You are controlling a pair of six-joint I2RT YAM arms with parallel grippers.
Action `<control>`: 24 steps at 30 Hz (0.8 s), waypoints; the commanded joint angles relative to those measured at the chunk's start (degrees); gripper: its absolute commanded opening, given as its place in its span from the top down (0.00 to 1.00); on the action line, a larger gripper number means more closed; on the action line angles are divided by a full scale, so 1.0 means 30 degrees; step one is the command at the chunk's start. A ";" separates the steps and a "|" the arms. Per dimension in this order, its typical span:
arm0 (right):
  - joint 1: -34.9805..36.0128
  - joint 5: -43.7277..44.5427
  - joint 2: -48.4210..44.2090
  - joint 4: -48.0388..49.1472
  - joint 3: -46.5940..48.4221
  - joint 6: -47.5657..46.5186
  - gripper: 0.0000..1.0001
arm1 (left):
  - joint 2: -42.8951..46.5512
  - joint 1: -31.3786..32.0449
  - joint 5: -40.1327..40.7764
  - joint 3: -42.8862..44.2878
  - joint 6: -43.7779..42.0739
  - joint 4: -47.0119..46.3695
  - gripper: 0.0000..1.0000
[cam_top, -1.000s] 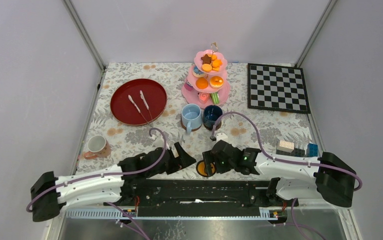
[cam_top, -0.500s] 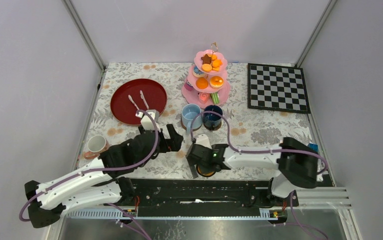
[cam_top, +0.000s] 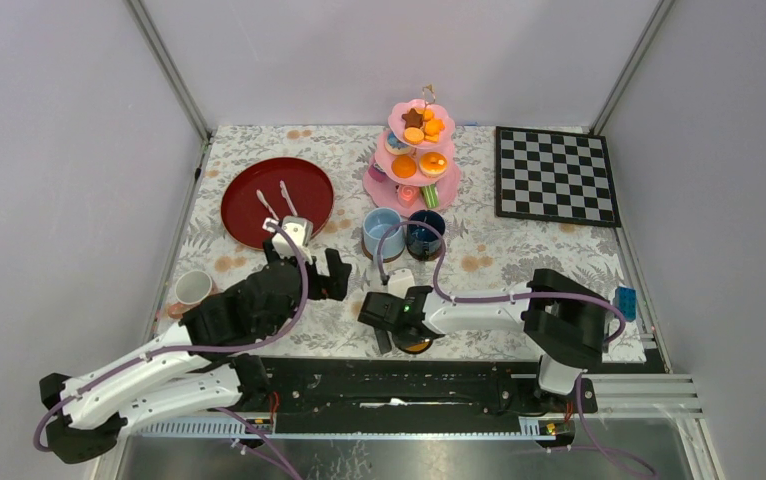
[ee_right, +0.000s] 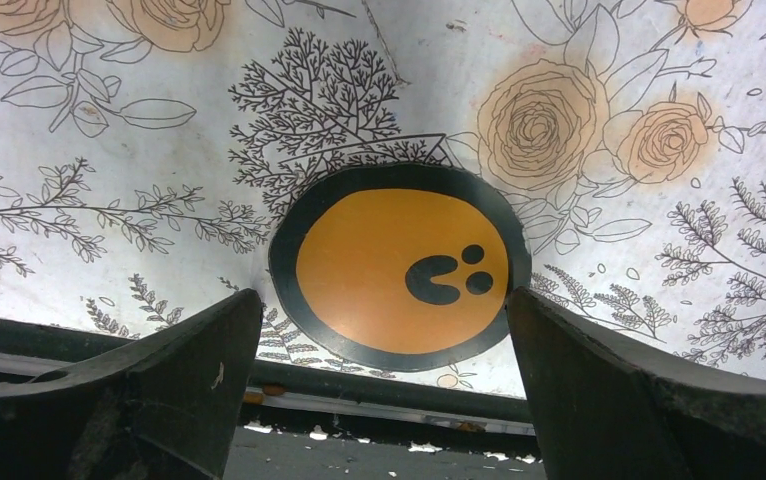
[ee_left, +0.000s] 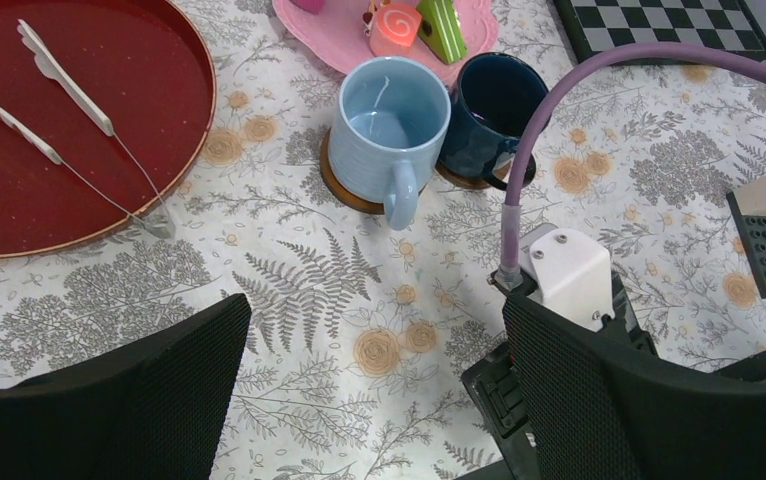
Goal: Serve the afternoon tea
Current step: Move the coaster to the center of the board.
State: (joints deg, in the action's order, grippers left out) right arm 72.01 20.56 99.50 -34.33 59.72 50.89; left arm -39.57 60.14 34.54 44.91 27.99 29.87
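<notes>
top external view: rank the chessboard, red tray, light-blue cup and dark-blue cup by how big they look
1. chessboard, only slightly larger than
2. red tray, close enough to be unsure
3. light-blue cup and dark-blue cup, which look alike

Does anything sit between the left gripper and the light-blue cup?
Nothing visible does. From the left wrist camera, only floral tablecloth lies between the open left gripper and the light-blue cup; the right arm's wrist sits right of that path, the red tray left.
</notes>
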 commanded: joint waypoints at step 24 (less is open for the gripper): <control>-0.1877 -0.0361 -0.1373 0.1315 -0.4534 0.3038 0.02 | -0.0951 -0.0414 0.0707 0.0349 -0.0925 -0.1317 0.01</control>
State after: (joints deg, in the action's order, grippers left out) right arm 68.69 20.45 93.34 -29.56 51.33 55.75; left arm -42.50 59.29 35.64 44.40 25.06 28.40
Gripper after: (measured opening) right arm 0.990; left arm 0.989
